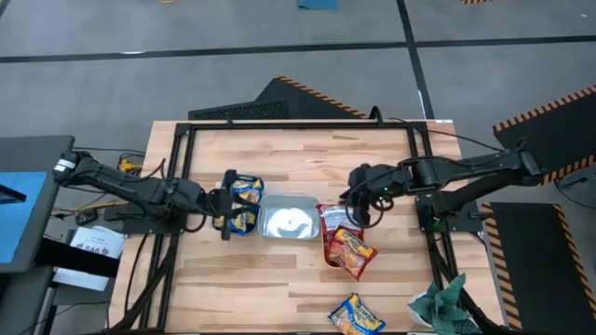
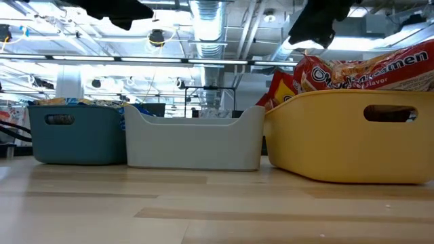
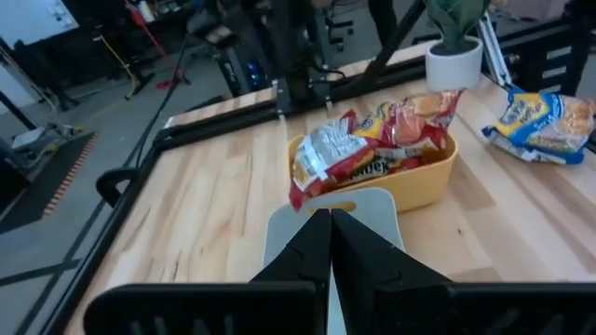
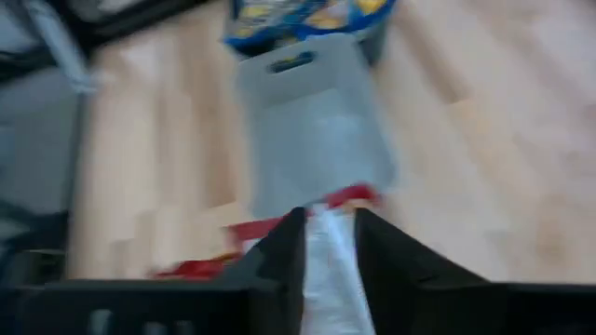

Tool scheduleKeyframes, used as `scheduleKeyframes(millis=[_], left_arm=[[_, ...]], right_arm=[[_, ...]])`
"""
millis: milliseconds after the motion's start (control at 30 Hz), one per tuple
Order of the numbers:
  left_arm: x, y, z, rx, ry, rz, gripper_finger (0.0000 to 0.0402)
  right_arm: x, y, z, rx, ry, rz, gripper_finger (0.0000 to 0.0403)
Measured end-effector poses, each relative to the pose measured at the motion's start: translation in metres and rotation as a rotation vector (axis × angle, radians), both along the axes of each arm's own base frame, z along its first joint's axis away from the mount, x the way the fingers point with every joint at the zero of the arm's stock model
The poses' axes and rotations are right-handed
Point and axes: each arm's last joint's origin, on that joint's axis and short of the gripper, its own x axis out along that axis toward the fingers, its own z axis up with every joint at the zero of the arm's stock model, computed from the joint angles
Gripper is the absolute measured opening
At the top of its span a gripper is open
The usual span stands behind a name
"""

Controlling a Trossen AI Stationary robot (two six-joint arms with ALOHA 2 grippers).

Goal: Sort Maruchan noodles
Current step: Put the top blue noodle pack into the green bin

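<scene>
Red-orange Maruchan packets (image 1: 346, 247) pile in the yellow-orange bin (image 2: 352, 146), also showing in the left wrist view (image 3: 372, 144). Yellow-and-blue packets (image 1: 246, 200) fill the teal bin (image 2: 78, 132). One more yellow-and-blue packet (image 1: 356, 316) lies flat near the table's near edge. My right gripper (image 1: 354, 212) hangs over the orange bin's far end, opening above a red packet's silvery end (image 4: 326, 256). My left gripper (image 3: 329, 228) is shut and empty, above the teal bin (image 1: 223, 216). My right gripper is opening above the silvery end (image 4: 328, 270) of a red-orange packet, coming from above and the table's right. The packet lies on the pile in the orange bin.
A grey-white bin (image 1: 289, 219) stands between the teal and orange bins, with no packets in it. A small white pot with a green plant (image 1: 438, 302) sits at the table's near right corner. Bare wood lies toward the far edge and near left.
</scene>
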Motion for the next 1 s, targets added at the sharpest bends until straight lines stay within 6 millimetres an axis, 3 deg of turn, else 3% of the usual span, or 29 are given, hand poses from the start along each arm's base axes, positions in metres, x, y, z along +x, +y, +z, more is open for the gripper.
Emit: scheduleKeyframes(millis=[167, 333, 467, 600, 867, 1000], left_arm=[[0.001, 0.001, 0.001, -0.015, -0.020, 0.009, 0.0000], [0.002, 0.001, 0.004, -0.023, -0.047, 0.008, 0.0000], [0.002, -0.001, 0.009, -0.090, -0.097, -0.028, 0.0000], [0.000, -0.006, 0.014, -0.157, -0.135, -0.120, 0.0000], [-0.010, -0.032, 0.020, -0.248, -0.158, -0.361, 0.0000], [-0.020, -0.046, 0.025, -0.264, -0.189, -0.433, 0.0000]], right_arm=[[0.010, 0.017, -0.001, 0.254, -0.019, 0.131, 0.0198], [0.019, 0.053, -0.005, 0.456, 0.076, 0.157, 0.0260], [0.024, 0.092, -0.004, 0.546, 0.187, 0.156, 0.0270], [0.023, 0.135, -0.012, 0.537, 0.336, 0.043, 0.0271], [0.031, 0.222, -0.050, 0.582, 0.561, -0.197, 0.0271], [0.047, 0.252, -0.072, 0.610, 0.614, -0.301, 0.0271]])
